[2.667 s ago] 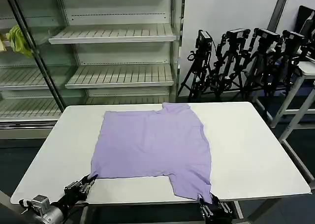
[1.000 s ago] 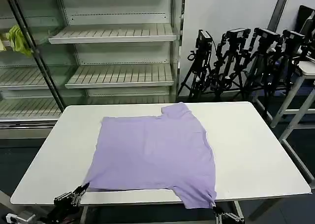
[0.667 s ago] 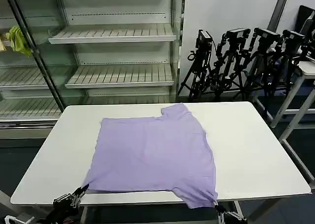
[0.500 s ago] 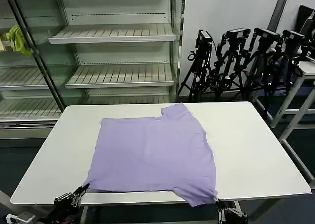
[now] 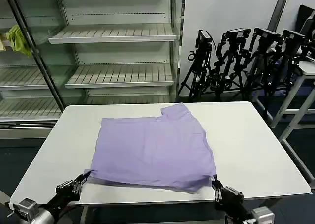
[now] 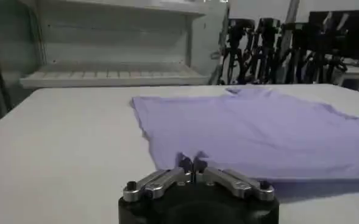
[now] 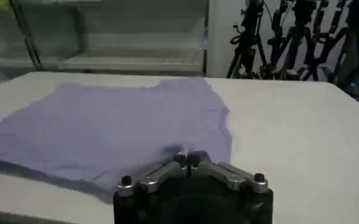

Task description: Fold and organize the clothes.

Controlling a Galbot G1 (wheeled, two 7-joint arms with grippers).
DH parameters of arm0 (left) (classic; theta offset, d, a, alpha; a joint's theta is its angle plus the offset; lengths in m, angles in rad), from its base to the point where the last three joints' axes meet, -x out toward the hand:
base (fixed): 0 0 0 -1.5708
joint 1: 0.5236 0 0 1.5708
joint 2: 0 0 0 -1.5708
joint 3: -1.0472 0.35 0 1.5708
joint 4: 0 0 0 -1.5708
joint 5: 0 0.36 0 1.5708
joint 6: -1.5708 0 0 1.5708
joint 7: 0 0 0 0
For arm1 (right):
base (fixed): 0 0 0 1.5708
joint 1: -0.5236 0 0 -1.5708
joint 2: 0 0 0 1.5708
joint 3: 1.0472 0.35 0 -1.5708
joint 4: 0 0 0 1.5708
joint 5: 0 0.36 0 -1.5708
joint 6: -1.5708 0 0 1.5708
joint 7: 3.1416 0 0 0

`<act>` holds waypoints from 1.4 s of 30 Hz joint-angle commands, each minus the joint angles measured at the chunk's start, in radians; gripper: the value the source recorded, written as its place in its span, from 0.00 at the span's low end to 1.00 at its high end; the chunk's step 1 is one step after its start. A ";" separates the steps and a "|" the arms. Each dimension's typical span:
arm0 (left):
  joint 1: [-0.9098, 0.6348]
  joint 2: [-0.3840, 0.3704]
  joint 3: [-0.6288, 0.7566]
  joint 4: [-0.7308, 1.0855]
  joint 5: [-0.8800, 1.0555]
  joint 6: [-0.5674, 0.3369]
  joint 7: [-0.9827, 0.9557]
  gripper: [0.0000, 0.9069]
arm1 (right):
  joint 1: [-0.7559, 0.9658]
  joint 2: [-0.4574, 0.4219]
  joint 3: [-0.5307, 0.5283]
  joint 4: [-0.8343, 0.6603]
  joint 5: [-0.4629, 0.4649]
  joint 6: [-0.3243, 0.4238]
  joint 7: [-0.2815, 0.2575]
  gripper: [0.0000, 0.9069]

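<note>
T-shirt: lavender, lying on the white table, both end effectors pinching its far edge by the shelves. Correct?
Not the far edge. The head view shows the left end effector and right end effector shut on the T-shirt at its near corners, by the table's front edge. The rest holds.

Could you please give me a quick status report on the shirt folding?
Left gripper shut on shirt's near left corner. Right gripper shut on near right corner. Purple shirt spread on white table, near edge raised. Nothing in the way.

Lavender T-shirt (image 5: pixel 153 150) lies spread on the white table, near edge lifted slightly.
</note>
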 commanded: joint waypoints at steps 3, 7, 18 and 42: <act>-0.152 0.041 0.043 0.072 -0.016 0.009 0.002 0.07 | 0.184 -0.012 -0.047 -0.102 0.041 -0.001 -0.012 0.00; -0.190 0.054 0.053 0.096 -0.029 0.013 0.002 0.07 | 0.262 -0.020 -0.080 -0.128 0.052 -0.004 -0.016 0.00; -0.246 0.069 0.062 0.131 -0.045 0.013 0.005 0.07 | 0.456 -0.048 -0.166 -0.176 0.092 -0.020 -0.022 0.00; -0.318 0.066 0.116 0.185 -0.041 0.016 0.004 0.07 | 0.738 -0.116 -0.298 -0.243 0.159 -0.046 -0.046 0.00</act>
